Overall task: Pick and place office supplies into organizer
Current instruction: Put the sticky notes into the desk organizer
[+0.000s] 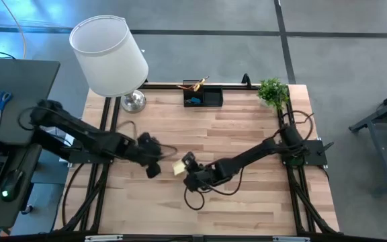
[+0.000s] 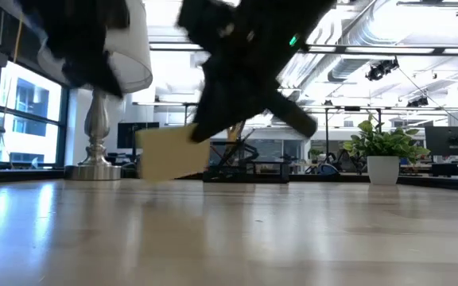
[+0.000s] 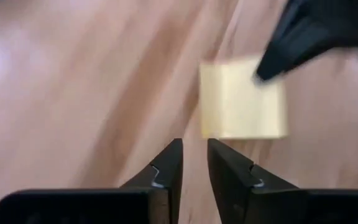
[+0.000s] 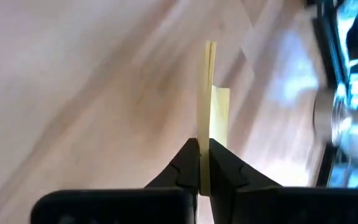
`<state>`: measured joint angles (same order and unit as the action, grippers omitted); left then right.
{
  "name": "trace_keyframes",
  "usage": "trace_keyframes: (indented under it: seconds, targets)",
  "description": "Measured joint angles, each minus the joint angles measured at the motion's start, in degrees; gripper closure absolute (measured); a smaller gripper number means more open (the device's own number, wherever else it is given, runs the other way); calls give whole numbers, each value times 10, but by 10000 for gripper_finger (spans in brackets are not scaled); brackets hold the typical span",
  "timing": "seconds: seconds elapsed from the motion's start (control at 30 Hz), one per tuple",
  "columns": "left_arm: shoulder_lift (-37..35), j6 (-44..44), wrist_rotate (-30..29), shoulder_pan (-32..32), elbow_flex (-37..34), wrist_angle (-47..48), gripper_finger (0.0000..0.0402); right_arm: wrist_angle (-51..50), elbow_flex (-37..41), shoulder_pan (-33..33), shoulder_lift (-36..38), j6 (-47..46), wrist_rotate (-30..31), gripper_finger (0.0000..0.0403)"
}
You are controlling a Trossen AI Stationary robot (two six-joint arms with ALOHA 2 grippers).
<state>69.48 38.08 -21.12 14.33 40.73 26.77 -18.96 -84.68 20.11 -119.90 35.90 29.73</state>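
The right gripper (image 4: 204, 144) was near the middle of the wooden counter (image 1: 247, 202), its fingers (image 4: 185, 163) pinched shut on the lower edge of the yellow sticky-note pad (image 4: 209, 106). The pad stood on edge between them, and in the low view it hung clear of the counter top, tilted, under the dark bulk of the arm (image 2: 245, 71).

The left gripper (image 3: 194, 146) sat just beside the pad, its fingers (image 3: 166, 171) parted by a narrow gap and holding nothing; the pad (image 3: 241, 99) showed just beyond their tips, with the right gripper's dark tip at one of its corners.

The black organizer (image 1: 203, 98) stood at the far edge of the counter, well apart from both grippers, with something orange, probably scissor handles or pencils, poking out of its taller section. A white-shaded lamp (image 1: 109, 54) stood at the far left corner and a small green plant (image 1: 273, 91) at the far right.
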Motion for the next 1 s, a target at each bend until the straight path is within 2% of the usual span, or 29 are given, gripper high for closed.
trace_keyframes:
  seconds: [0.1, 0.2, 0.3, 0.37, 0.5, 0.67, 0.8, 1.0]
  targets:
    - [-69, -33, -36, 0, 10, 5, 336, -76, 0, -11, 37, -73, 9, 399]
    - [-123, -67, -54, 1, 14, -30, 336, -146, 23, -33, 79, -139, 31, 400]
    - [-153, -91, -66, 11, 14, -43, 336, -174, 79, -64, 135, -177, 71, 399]
    - [-162, -98, -65, 18, 13, -38, 335, -155, 131, -90, 179, -177, 96, 400]
    - [-159, -104, -74, 35, 13, -45, 335, -15, 253, -160, 264, -108, 105, 400]
    - [-151, -134, -77, 34, 13, -88, 335, 180, 358, -268, 308, 75, 90, 398]
    - [-144, -141, -69, 34, 14, -112, 335, 260, 373, -353, 303, 179, 14, 399]
    - [-138, -143, -65, 33, 14, -124, 335, 241, 336, -449, 274, 201, -65, 396]
